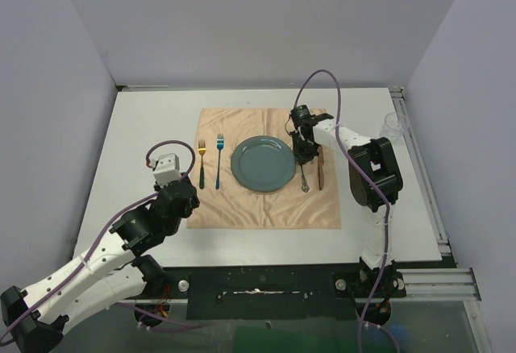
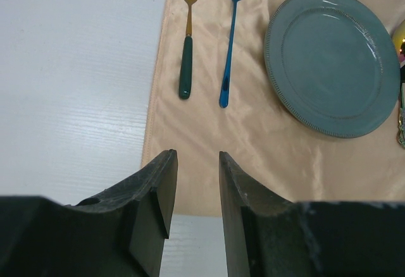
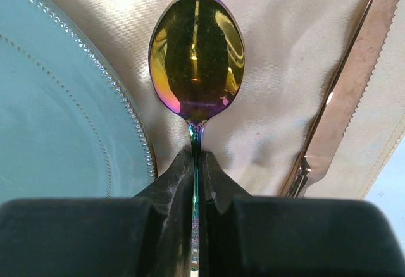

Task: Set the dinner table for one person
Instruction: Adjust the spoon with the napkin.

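On the white dinner table (image 1: 145, 127) a peach cloth (image 1: 266, 208) carries a teal plate (image 1: 264, 164). Left of the plate lie a gold fork with a green handle (image 1: 201, 164) and a blue fork (image 1: 218, 159). On its right are an iridescent spoon (image 3: 196, 52) and a copper knife (image 3: 342, 100). My right gripper (image 3: 196, 157) is shut on the spoon's neck, bowl pointing away; from above the right gripper (image 1: 304, 158) covers the bowl and the spoon's handle (image 1: 305, 180) sticks out. My left gripper (image 2: 197, 163) hangs open and empty over the cloth's near left edge (image 2: 253, 150).
A clear glass (image 1: 393, 126) stands at the table's right edge beside the aluminium rail (image 1: 423, 184). Grey walls close in the far side and both flanks. Bare white tabletop (image 2: 69, 68) runs left of the cloth.
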You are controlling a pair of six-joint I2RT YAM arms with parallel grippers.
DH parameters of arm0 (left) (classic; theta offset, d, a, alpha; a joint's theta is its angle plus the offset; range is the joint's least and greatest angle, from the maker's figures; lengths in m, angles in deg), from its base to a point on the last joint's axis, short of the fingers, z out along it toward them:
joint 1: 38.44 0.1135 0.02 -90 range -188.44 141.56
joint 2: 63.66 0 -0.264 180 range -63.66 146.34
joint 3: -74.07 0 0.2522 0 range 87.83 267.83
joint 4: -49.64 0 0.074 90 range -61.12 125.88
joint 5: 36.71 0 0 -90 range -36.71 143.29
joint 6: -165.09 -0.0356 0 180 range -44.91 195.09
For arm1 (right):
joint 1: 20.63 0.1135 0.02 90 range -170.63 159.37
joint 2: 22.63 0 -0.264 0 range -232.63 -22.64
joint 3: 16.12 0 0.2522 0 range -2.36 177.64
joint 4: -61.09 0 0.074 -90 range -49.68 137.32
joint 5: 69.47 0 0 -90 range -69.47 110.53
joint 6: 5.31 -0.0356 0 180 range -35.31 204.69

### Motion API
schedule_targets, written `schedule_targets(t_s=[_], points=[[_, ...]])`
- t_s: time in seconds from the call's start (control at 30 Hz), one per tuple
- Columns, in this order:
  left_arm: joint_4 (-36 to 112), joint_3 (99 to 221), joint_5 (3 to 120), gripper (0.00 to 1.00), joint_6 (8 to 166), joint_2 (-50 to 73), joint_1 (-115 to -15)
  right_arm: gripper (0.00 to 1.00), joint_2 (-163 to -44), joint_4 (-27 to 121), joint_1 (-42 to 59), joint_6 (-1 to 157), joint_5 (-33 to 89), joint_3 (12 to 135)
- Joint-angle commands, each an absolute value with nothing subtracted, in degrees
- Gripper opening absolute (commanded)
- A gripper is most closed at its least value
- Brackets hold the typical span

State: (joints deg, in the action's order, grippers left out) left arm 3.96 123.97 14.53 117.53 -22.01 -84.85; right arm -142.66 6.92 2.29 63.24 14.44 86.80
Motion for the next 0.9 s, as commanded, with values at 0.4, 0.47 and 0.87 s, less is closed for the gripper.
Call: schedule_targets(t_s=[0.4, 0.47, 0.87], points=[[5.47, 125.01, 13.30, 0.31, 117.63, -21.76, -84.85, 0.00, -139.38, 6.91, 1.44, 63.61, 12.79, 89.00], [5.52, 125.01, 13.31, 0.31, 117.68, -21.70, -84.85, 0.00, -138.75, 6.84, 1.10, 63.45, 12.42, 88.96], [5.49, 125.01, 13.41, 0.31, 117.69, -21.73, -84.85, 0.00, -137.57, 7.36, 0.52, 62.06, 11.48, 87.69]])
